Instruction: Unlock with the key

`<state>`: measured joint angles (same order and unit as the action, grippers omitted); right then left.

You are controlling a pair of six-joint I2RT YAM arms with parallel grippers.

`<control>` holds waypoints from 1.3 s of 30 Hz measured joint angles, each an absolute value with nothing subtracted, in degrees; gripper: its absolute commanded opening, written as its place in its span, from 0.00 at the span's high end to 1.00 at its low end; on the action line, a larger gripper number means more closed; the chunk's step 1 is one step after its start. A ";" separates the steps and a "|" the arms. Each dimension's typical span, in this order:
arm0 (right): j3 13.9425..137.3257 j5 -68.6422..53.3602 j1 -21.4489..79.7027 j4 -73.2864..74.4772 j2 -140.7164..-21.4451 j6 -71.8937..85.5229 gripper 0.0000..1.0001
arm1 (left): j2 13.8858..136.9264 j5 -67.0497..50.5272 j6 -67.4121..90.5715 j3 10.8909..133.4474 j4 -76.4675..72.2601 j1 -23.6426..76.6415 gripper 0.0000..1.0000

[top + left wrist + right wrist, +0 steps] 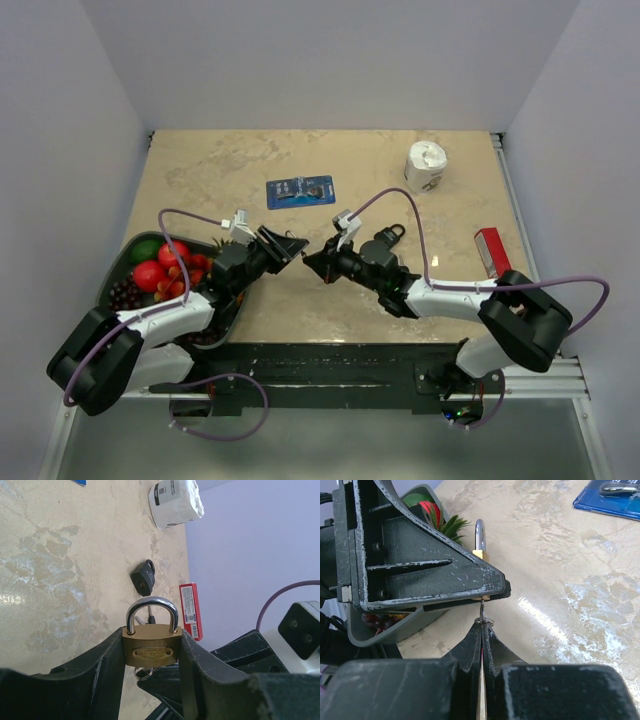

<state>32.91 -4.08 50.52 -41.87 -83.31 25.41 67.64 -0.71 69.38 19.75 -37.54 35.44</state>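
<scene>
My left gripper [293, 246] [152, 636] is shut on a small brass padlock [152, 647] and holds it above the table, silver shackle closed and pointing away. The padlock also shows in the right wrist view [479, 554]. My right gripper [313, 262] [482, 628] is shut on a tiny all-silver key [482, 611] with a split ring [143, 673]; its tip meets the padlock's underside. A black padlock [386, 244] [143, 578] lies on the table behind. A black-headed key [151, 614] shows through the shackle; the rest of the bunch is hidden.
A dark bowl [118, 268] of fruit stands at the left by my left arm. A blue card [300, 191] lies at the back centre, a white roll [425, 166] [175, 502] at the back right, and a red box [490, 250] [191, 611] at the right edge.
</scene>
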 measured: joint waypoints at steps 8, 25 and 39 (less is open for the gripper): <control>32.67 -5.76 50.48 -41.21 -82.21 27.16 0.73 | 67.42 -2.31 69.38 19.75 -37.54 34.87 1.00; 31.27 -6.83 50.46 -41.32 -81.58 29.28 0.60 | 66.28 -3.90 69.36 19.75 -37.43 34.87 1.00; 31.55 -5.28 50.46 -42.09 -81.95 29.41 0.51 | 65.43 -4.43 69.34 19.14 -37.34 34.87 1.00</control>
<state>31.55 -5.28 50.46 -42.09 -81.95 29.41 65.43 -4.43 69.34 19.14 -37.34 34.87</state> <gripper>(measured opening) 0.486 0.461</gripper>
